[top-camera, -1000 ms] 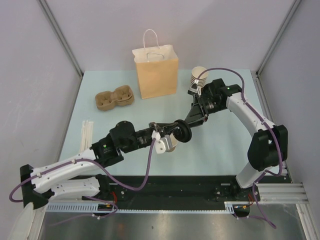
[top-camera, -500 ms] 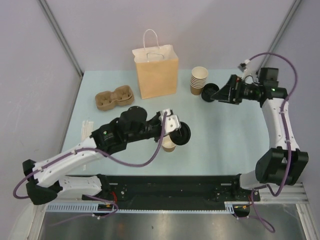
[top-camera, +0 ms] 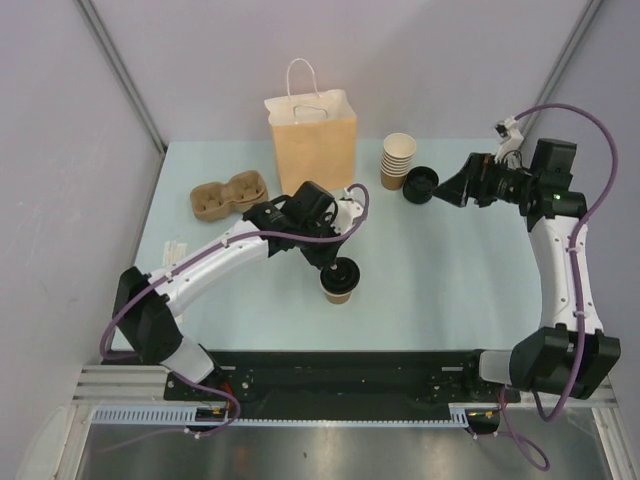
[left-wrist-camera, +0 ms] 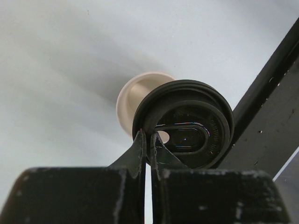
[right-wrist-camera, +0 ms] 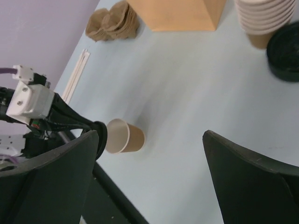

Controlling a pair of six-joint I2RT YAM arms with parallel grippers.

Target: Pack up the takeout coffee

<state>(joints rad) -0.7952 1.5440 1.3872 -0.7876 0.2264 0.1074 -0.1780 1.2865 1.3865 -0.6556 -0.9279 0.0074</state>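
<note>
The takeout coffee's brown paper cup (top-camera: 337,293) stands upright and open-topped on the table, also seen in the wrist views (left-wrist-camera: 135,95) (right-wrist-camera: 126,136). Its black lid (top-camera: 344,270) (left-wrist-camera: 187,126) hangs just above the cup's rim and does not sit on it. My left gripper (top-camera: 333,262) (left-wrist-camera: 148,136) is shut on the lid's edge. The brown paper bag (top-camera: 313,140) stands at the back of the table. Far off to the right my right gripper (top-camera: 450,188) (right-wrist-camera: 150,140) is open with nothing between its fingers.
A stack of lidless paper cups (top-camera: 397,160) (right-wrist-camera: 264,18) and loose black lids (top-camera: 420,184) (right-wrist-camera: 285,51) sit just left of my right gripper. A cardboard cup carrier (top-camera: 230,195) lies left of the bag. Stirrers (top-camera: 175,252) lie at the left edge.
My left gripper has lowered the lid from high above the cup to just above it. My right gripper has pulled back from the middle to the far right and opened wide.
</note>
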